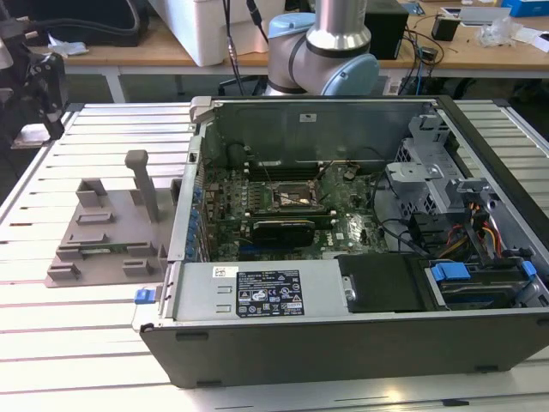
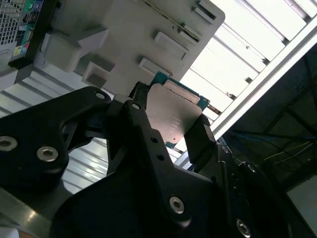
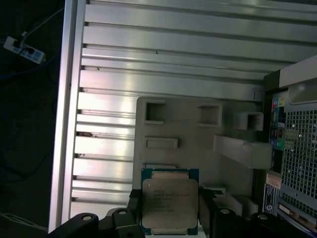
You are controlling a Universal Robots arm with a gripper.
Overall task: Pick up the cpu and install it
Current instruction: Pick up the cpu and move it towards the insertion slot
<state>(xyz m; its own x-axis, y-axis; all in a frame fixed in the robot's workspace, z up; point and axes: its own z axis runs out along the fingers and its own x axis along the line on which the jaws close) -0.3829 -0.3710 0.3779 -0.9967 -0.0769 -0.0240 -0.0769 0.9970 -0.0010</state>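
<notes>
- Silver-topped and rimmed in thin green, the cpu (image 3: 169, 203) was the nearest thing. The black pincer (image 3: 169, 198) pinched it, with its fingers (image 2: 199, 141) pressed on two opposite edges, as both wrist views showed.
- I judged the chip light and stiff, slick on its metal lid and fragile on its underside. The bare side edges looked the right place to hold it, squarely and without much force.
- Its lid was a flat, dull-shining square with faint print, and a narrow border of green board showed around it.
- Just beyond it lay the grey moulded holder (image 3: 173, 124), with its pockets and one upright post. The chip had lifted clear of it.
- Beneath that ran the ribbed aluminium surface (image 3: 173, 64).
- Farther off, beside the holder, stood the open computer case (image 1: 343, 343). Its motherboard socket (image 1: 287, 199) sat deep inside, well apart from the holder.
</notes>
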